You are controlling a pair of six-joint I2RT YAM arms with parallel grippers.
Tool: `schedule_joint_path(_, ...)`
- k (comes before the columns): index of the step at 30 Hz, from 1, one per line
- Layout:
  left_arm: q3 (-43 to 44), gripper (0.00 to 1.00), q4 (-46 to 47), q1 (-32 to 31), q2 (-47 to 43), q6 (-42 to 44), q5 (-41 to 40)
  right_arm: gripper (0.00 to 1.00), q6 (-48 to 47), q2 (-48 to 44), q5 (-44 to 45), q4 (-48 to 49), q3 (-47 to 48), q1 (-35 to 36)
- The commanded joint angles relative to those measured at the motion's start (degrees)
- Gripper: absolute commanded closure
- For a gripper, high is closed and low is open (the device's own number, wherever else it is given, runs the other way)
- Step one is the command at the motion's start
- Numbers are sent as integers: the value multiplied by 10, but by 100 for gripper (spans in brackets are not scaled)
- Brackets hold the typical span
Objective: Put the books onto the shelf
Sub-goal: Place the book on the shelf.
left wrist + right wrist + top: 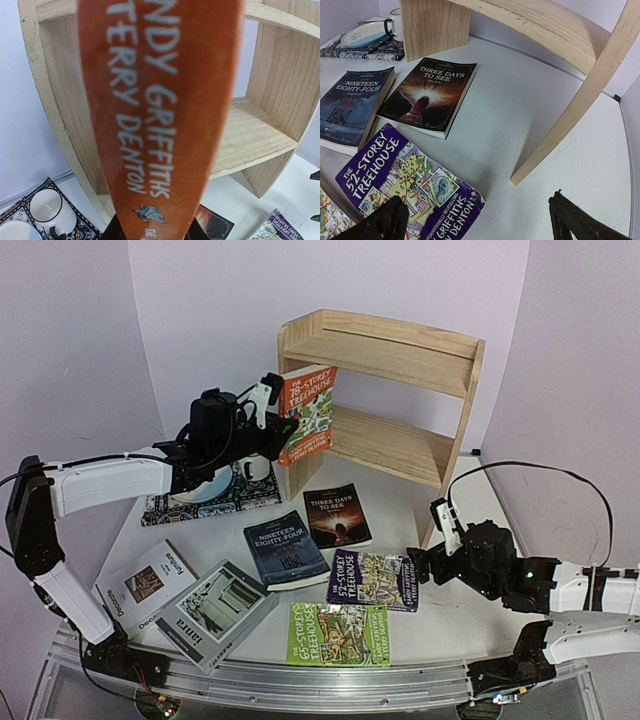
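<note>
Currently the left pincer [272,426] grips the orange Treehouse book [308,412] upright at the front left corner of the shelf [400,350], before its lower tier. Meanwhile the right pincer [422,566] hangs wide open just beside the purple Treehouse book [372,580], which lies flat on the table [400,512]

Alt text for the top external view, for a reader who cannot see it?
The left gripper holds an orange Treehouse paperback upright at the left side of the pine shelf; six other books lie flat on the white table. The right gripper hovers open beside the purple Treehouse book.
</note>
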Motion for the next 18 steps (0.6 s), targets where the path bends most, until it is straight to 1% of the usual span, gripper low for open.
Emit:
schedule_joint_path(1,15,100,124,0,-11,2,-6,2,1,-3,4,14,15,-1)
schedule_joint_path(4,17,98,132,0,2,6,-12,2,1,-6,7,12,13,-1)
schedule_joint_path(8,25,86,135,0,12,5,-12,2,1,-7,8,9,15,-1)
schedule_joint_path(12,38,83,137,0,24,2,-17,2,2,-6,8,8,16,-1)
schedule_joint_path(13,41,81,137,0,26,1,-19,2,2,-6,7,8,16,-1)
schedule_joint_path(15,46,69,138,0,32,0,-22,2,2,-5,7,7,16,-1)
schedule_joint_path(16,48,65,138,0,34,0,-22,2,2,-5,8,8,16,-1)
schedule_joint_path(18,56,64,138,0,42,0,-27,2,2,-3,8,8,17,-1)
